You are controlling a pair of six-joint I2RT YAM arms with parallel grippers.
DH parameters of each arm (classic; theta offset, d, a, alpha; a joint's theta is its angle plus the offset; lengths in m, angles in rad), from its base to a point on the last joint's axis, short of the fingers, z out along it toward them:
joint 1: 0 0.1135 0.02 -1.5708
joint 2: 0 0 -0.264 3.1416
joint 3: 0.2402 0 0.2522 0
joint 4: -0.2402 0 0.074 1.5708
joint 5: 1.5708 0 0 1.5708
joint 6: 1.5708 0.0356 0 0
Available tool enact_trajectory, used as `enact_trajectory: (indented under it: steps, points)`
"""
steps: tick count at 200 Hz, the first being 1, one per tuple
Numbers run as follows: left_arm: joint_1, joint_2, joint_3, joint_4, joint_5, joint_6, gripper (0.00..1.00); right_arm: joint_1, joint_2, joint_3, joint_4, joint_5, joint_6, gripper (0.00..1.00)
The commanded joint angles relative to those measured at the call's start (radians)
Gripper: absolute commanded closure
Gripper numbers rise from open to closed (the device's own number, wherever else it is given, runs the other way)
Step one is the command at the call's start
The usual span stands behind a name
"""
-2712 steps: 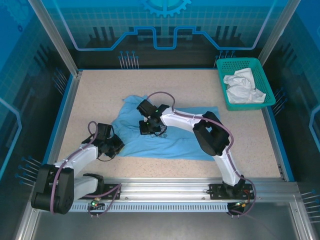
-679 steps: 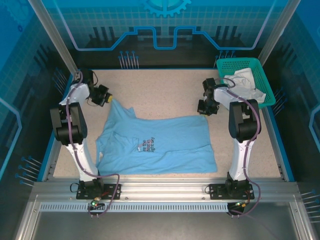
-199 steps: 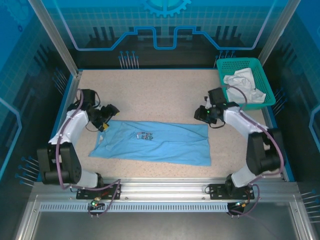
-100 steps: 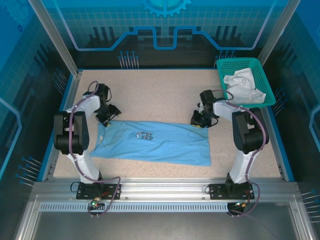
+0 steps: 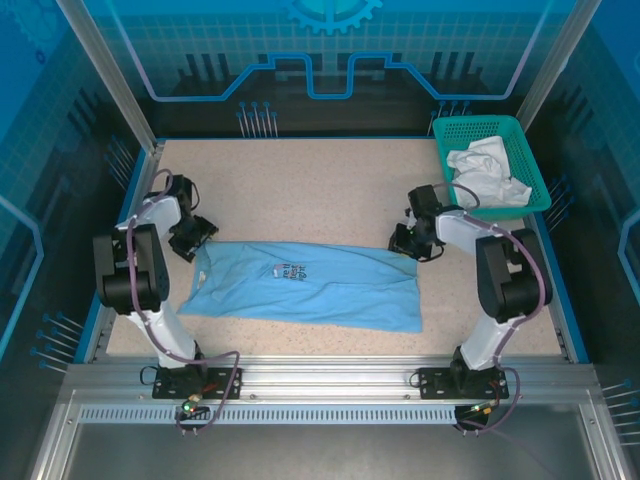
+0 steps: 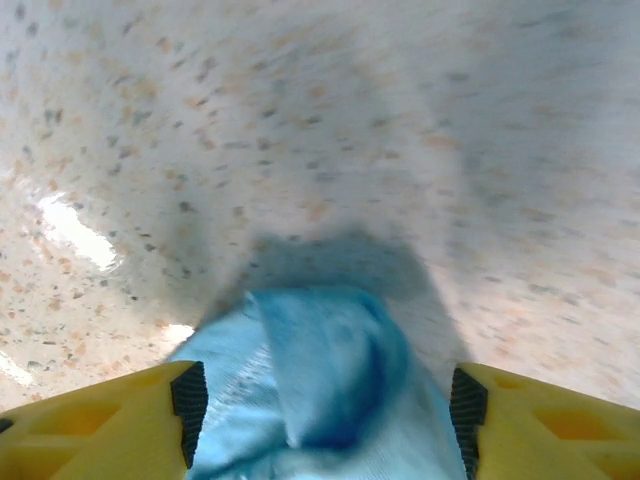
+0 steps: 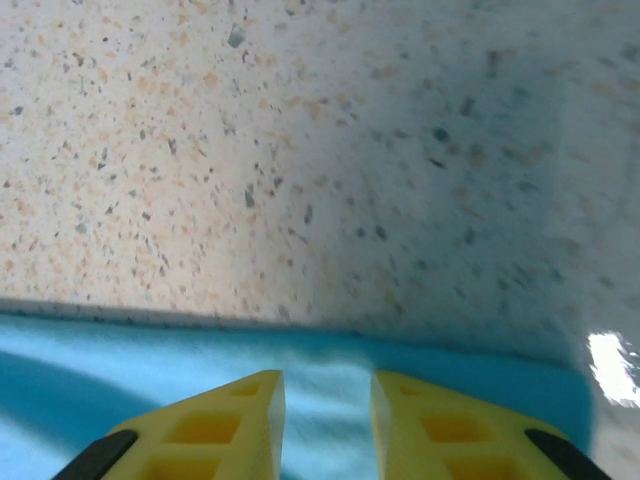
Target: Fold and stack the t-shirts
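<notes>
The light blue t-shirt [image 5: 310,285] lies folded into a long flat band across the middle of the table [image 5: 330,180], its small chest print facing up near the far edge of the band, left of centre. The left arm rises from its base at the near edge, doubles back at a raised elbow by the left edge, and turns its wrist inward, so the left gripper [image 5: 192,238] sits low at the band's far left corner. In the left wrist view its yellow fingers [image 6: 100,430] stand wide apart with a bunched lump of blue cloth between them. The blur makes it hard to say whether the pads touch that cloth. The right arm mirrors this pose, elbow up toward the right edge and forearm angled inward, with the right gripper [image 5: 408,243] down at the band's far right corner. Its fingers [image 7: 200,430] are drawn narrow, a slim gap left between them, and they rest over the shirt's straight far hem without pinching it. The white t-shirt [image 5: 487,172] lies crumpled in the teal basket [image 5: 478,121] at the far right corner.
</notes>
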Motion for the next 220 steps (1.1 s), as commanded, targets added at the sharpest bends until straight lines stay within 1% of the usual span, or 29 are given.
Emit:
enact_trajectory:
  steps: [1, 14, 23, 32, 45, 60, 70, 87, 106, 113, 121, 138, 151, 177, 220]
  points:
    - [-0.049, -0.118, 0.081, -0.014, 0.028, 0.059, 0.23, 0.032, -0.149, -0.043, 0.087, 0.040, -0.007, 0.68]
    - [-0.097, -0.154, 0.114, -0.046, 0.011, 0.095, 0.19, 0.078, -0.206, -0.069, 0.125, 0.035, -0.012, 0.64]
    - [-0.133, -0.173, 0.120, -0.064, 0.016, 0.106, 0.20, 0.110, -0.219, -0.077, 0.150, -0.001, -0.016, 0.61]
    - [-0.167, -0.185, 0.105, -0.056, 0.073, 0.118, 0.24, 0.138, -0.209, -0.071, 0.147, -0.027, -0.022, 0.62]
    - [-0.215, -0.175, 0.097, -0.074, 0.139, 0.136, 0.25, 0.165, -0.182, -0.047, 0.100, -0.008, -0.025, 0.63]
    - [-0.273, -0.137, 0.094, -0.107, 0.189, 0.160, 0.26, 0.161, -0.166, -0.057, 0.091, -0.011, -0.016, 0.63]
    - [-0.302, -0.117, 0.086, -0.119, 0.198, 0.168, 0.27, 0.149, -0.167, -0.082, 0.115, -0.033, -0.010, 0.63]
    - [-0.327, -0.092, 0.073, -0.140, 0.157, 0.171, 0.27, 0.134, -0.161, -0.096, 0.128, -0.070, -0.012, 0.64]
    - [-0.332, -0.083, 0.069, -0.170, 0.061, 0.156, 0.29, 0.135, -0.158, -0.100, 0.137, -0.079, -0.017, 0.64]
    - [-0.338, -0.086, 0.061, -0.170, 0.011, 0.141, 0.30, 0.135, -0.158, -0.103, 0.141, -0.078, -0.018, 0.64]
    - [-0.344, -0.086, 0.053, -0.163, -0.022, 0.133, 0.29, 0.135, -0.157, -0.105, 0.143, -0.076, -0.016, 0.64]
    - [-0.347, -0.063, 0.053, -0.151, -0.012, 0.110, 0.31, 0.135, -0.151, -0.109, 0.149, -0.082, -0.017, 0.65]
    - [-0.361, -0.038, 0.066, -0.157, -0.028, 0.100, 0.33, 0.136, -0.146, -0.105, 0.144, -0.078, -0.018, 0.65]
    - [-0.372, -0.013, 0.072, -0.150, -0.076, 0.059, 0.43, 0.136, -0.142, -0.109, 0.148, -0.068, -0.009, 0.66]
    - [-0.378, 0.026, 0.086, -0.114, -0.087, -0.010, 0.44, 0.131, -0.141, -0.119, 0.163, -0.072, -0.007, 0.67]
